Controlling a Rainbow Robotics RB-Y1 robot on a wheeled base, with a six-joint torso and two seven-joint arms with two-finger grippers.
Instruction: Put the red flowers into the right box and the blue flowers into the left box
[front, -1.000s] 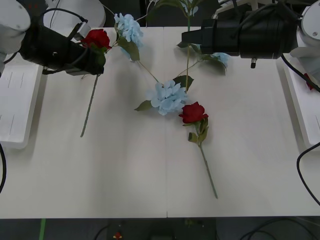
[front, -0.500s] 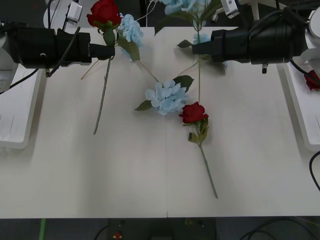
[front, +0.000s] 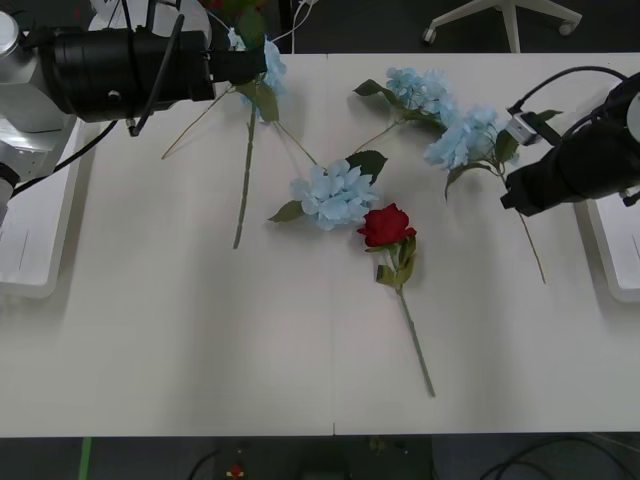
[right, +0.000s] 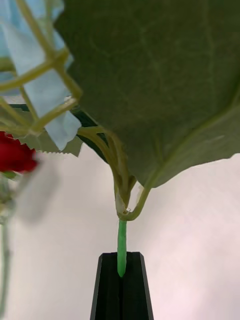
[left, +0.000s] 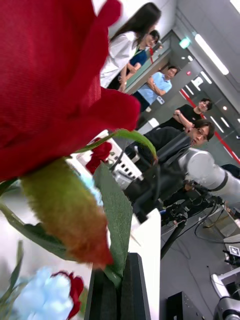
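The left gripper (front: 262, 66) is at the far left of the table (front: 200, 340), above its surface. Its black fingers (left: 120, 295) are closed on a red rose (left: 50, 85) just under the bud. In the front view the long stem (front: 245, 170) of this rose hangs down from the gripper to the table, and the bud itself is cut off by the far edge of the picture. Just beside the left gripper, on its right, a blue flower (front: 268, 68) lies on the table at the far edge.

The right gripper (front: 506, 196) is at the right side of the table, close to the right box (front: 612, 250). Its fingers (right: 121, 290) are closed on the thin stem of a second blue flower (front: 463, 140). The head of this flower points to the far left from the gripper, and the rest of the stem (front: 530, 245) goes toward the near side. In the right wrist view a big green leaf (right: 160, 85) is over the fingers.

A third blue flower (front: 420, 90) lies at the far side, just beside the held one. A fourth blue flower (front: 333, 194) lies in the middle of the table. A second red rose (front: 386, 226) lies touching it on the near right side, and its stem goes toward the near edge.

The left box (front: 30, 230) is at the left edge of the table, under the left arm.
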